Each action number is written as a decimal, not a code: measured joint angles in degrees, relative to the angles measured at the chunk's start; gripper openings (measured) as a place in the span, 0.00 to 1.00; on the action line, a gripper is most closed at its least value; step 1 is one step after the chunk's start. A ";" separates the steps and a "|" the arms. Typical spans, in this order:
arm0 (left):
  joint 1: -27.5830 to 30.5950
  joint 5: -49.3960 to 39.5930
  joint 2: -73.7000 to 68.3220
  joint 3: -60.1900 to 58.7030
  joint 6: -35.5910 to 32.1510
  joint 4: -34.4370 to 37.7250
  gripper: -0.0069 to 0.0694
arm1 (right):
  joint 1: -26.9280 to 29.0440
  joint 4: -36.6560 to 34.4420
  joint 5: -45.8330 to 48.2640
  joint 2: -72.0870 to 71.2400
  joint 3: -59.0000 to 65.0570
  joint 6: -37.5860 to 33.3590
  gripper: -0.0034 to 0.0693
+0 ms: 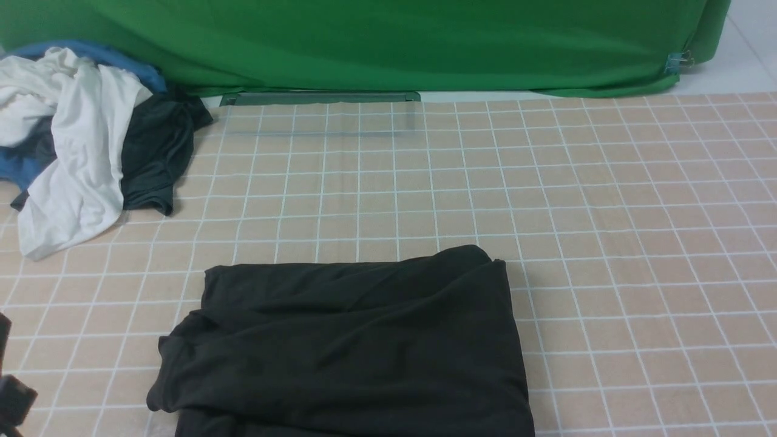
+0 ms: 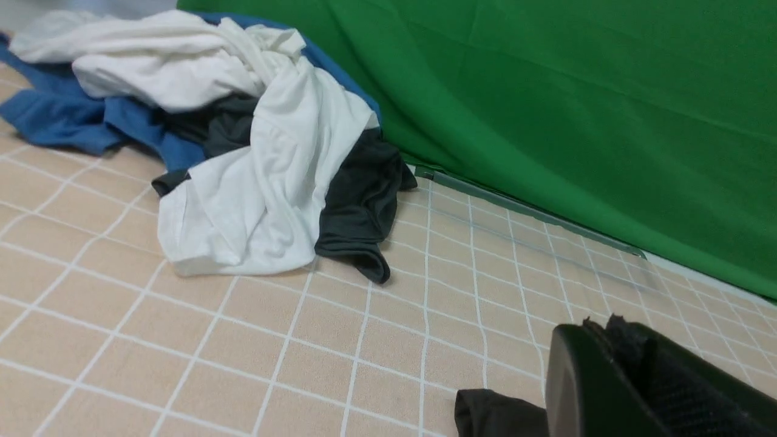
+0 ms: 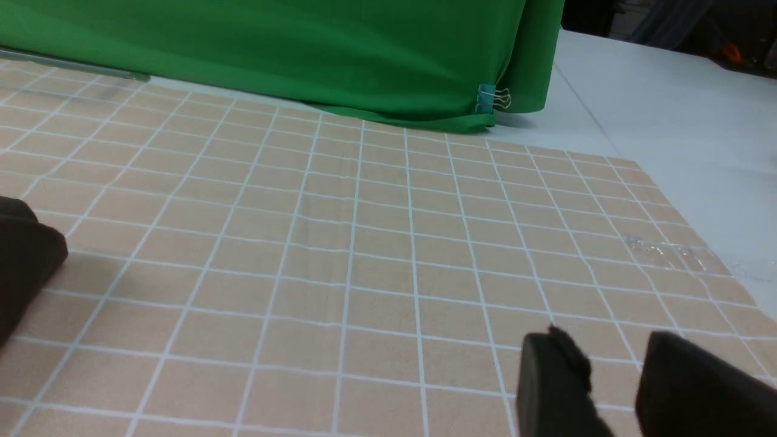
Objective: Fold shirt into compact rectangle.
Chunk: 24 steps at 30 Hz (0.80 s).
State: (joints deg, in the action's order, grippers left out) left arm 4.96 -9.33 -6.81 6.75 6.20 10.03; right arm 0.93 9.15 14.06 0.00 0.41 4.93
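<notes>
The black shirt lies folded into a rough rectangle on the checked mat at the front centre, with soft wrinkles and a slightly uneven left edge. Its print is hidden. A corner of the shirt shows beside my left gripper, whose jaws are pressed together with nothing between them. It hovers over the mat left of the shirt. Only a dark part of the left arm shows in the front view. My right gripper stands open and empty over bare mat, well right of the shirt's edge.
A heap of clothes sits at the back left: a white garment, a dark grey one and a blue one. A green backdrop cloth closes the far side. The mat's right edge gives way to pale tabletop.
</notes>
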 joint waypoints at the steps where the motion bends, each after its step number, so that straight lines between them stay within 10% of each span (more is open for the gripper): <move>1: -0.58 0.65 1.36 -1.91 0.81 -0.91 0.11 | 0.00 0.00 0.00 0.00 0.00 0.00 0.37; 24: -9.09 -4.93 6.83 -7.02 3.19 -8.46 0.11 | 0.00 0.00 0.00 0.00 0.00 0.00 0.37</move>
State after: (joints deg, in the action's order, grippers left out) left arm -4.13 -14.26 0.02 -0.27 9.39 1.57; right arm 0.93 9.15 14.06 0.00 0.41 4.93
